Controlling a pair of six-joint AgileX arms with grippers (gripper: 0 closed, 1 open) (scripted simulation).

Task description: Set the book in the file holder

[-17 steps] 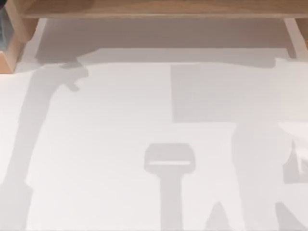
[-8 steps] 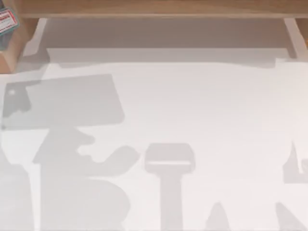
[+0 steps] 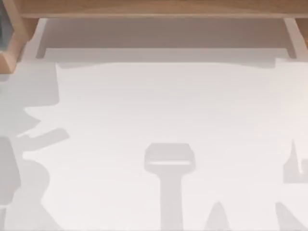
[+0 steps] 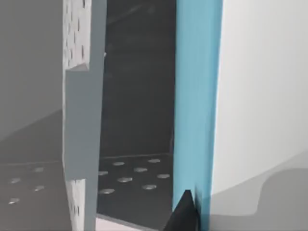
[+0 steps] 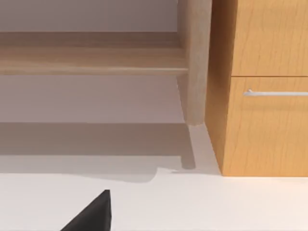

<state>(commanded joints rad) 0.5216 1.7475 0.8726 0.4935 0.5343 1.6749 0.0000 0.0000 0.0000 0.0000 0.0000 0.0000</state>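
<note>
In the left wrist view the book (image 4: 197, 96) stands upright, with a bright blue edge and a white face beside it. My left gripper (image 4: 195, 221) is shut on it, and one black fingertip (image 4: 184, 211) lies against the blue edge. Close beside the book is the file holder, with a grey perforated wall (image 4: 79, 120) and a dark floor dotted with holes (image 4: 134, 173). The book's lower end is level with that floor; I cannot tell whether it touches. In the right wrist view a dark part of my right gripper (image 5: 91, 214) hangs low over the white table.
A wooden shelf (image 3: 154, 9) runs along the table's far edge, with a wooden post at the left (image 3: 12, 43). The right wrist view faces a wooden cabinet (image 5: 260, 48) with a handled drawer (image 5: 274, 93). Arm shadows lie on the white tabletop (image 3: 168, 96).
In the top view the big shadow of arm and book has slid from the right across to the far left edge. The labelled book corner seen at top left half a second ago is gone.
</note>
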